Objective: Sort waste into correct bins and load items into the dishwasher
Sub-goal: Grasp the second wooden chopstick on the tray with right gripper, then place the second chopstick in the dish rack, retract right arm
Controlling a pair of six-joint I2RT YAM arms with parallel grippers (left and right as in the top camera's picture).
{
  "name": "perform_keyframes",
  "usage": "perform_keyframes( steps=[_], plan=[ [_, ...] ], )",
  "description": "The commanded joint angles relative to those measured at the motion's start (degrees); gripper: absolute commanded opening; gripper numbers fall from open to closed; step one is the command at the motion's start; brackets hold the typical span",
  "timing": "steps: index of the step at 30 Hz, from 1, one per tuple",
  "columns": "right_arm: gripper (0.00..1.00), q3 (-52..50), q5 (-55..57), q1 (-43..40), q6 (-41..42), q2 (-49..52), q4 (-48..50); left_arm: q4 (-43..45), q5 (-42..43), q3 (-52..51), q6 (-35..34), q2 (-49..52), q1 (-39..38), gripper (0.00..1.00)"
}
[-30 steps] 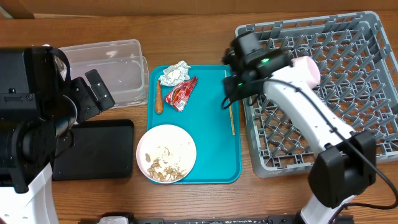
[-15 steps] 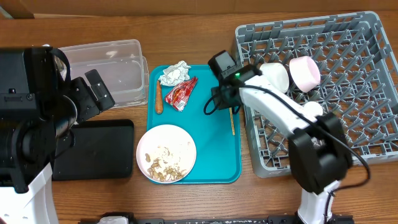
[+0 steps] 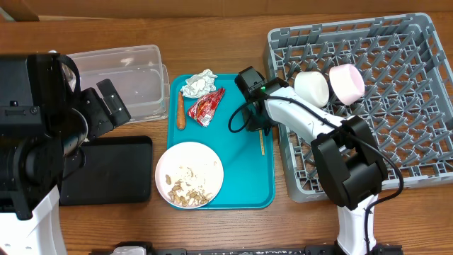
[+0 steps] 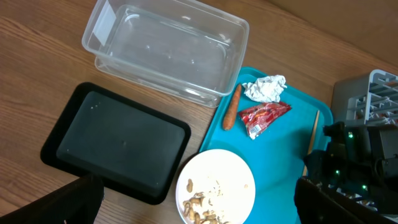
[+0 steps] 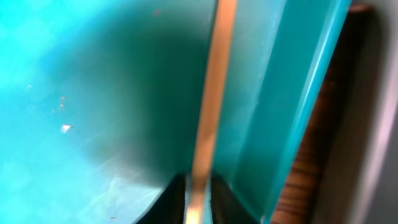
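step: lift chopsticks | right gripper: clenched on them, teal tray right edge | advice: raise level, clear rim, then dish rack

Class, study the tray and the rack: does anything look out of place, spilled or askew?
Nothing is spilled or broken. The orange stick lies right along the teal tray's left edge, and the white bowl and pink bowl sit tipped on their sides in the grey rack.
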Motion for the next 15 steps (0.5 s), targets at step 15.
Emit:
perform_keyframes(
  steps=[15],
  plan=[
    [0.04,10.3,-8.8,0.3,-2.5,-5.4,-8.3,0.1,-0.3,0.2,1.1,0.2,0.3,1.0]
  ],
)
